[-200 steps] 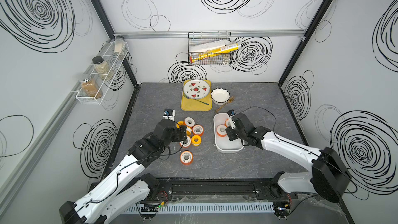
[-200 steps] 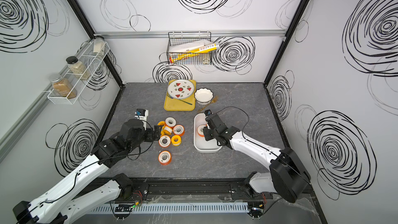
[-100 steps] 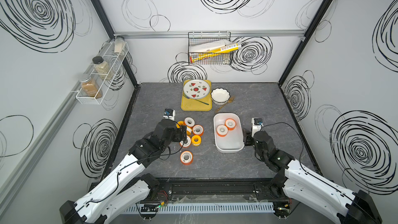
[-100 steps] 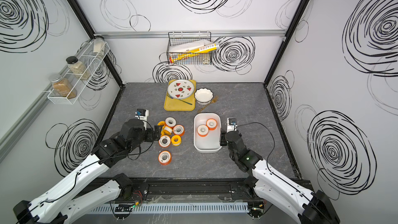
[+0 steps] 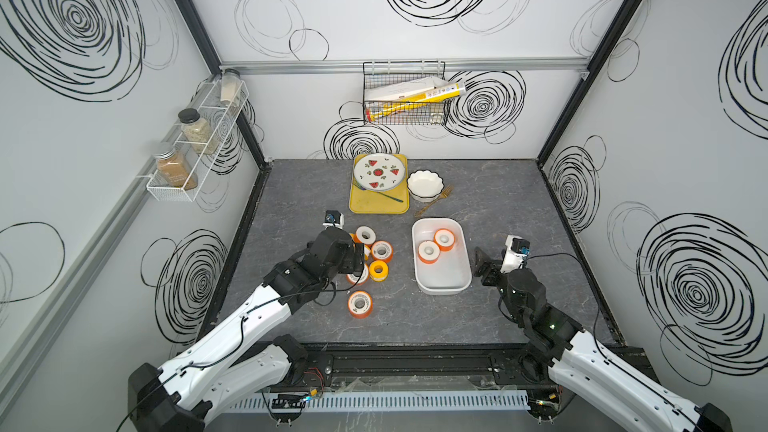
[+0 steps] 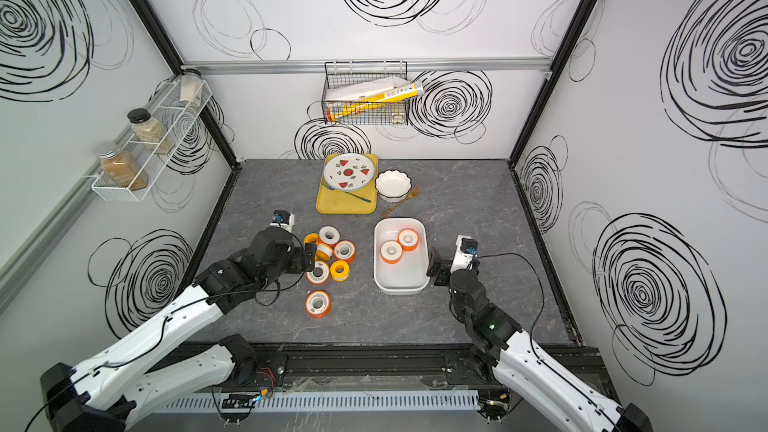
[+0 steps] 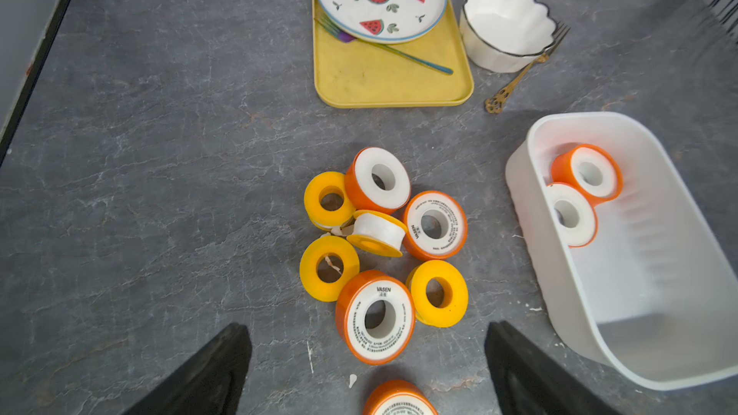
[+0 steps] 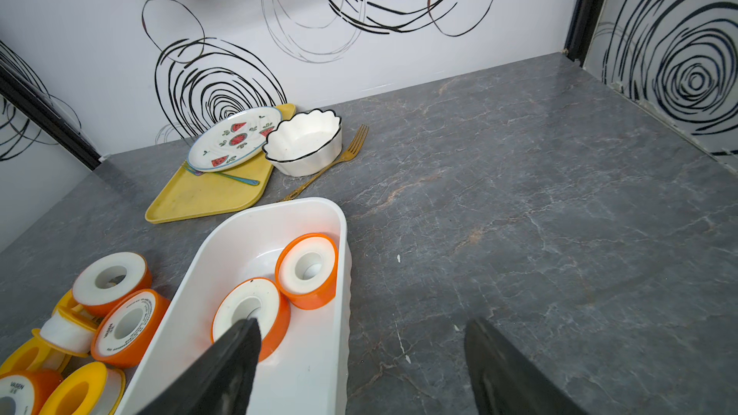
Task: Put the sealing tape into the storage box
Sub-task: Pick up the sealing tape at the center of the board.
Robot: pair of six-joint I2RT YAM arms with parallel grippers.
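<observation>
Left claw (image 7: 367, 328) wide open, empty; spools (image 7: 375, 317) just ahead touch, so closing could pinch two. Right claw (image 8: 363, 324) open, empty, finger (image 8: 223, 365) beside storage box (image 8: 279, 203), well above its rim: clear of it.

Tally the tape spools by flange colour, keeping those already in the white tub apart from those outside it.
boxed orange spools, in the storage box: 2
loose orange spools, on the table: 4
loose yellow spools, on the table: 4
Total: 10
</observation>
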